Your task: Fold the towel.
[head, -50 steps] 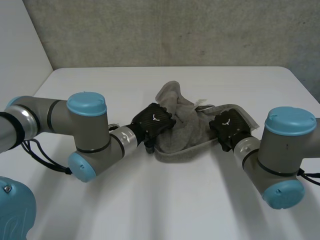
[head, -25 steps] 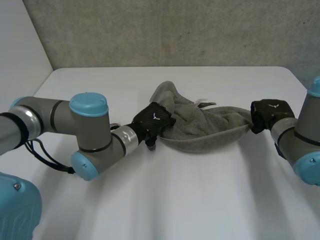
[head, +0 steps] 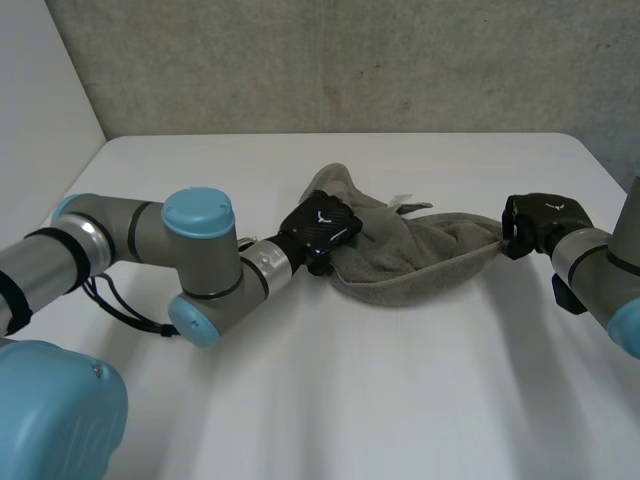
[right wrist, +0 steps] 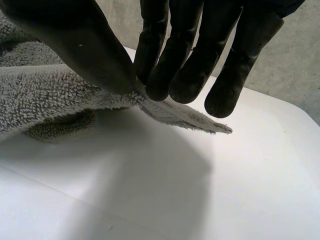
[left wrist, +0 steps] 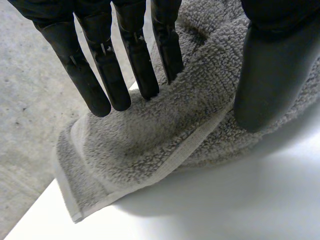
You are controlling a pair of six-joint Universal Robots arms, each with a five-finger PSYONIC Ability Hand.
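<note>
Towel [head: 420, 262], grey, stretches between both hands over the middle of the white table [head: 330, 400], its sagging middle touching the top. The left hand [head: 322, 228] is closing on the bunched left end, straight fingers [left wrist: 125, 65] and thumb still apart. The right hand [head: 545, 222] pinches the right end, a corner poking past its fingers [right wrist: 185, 75].
</note>
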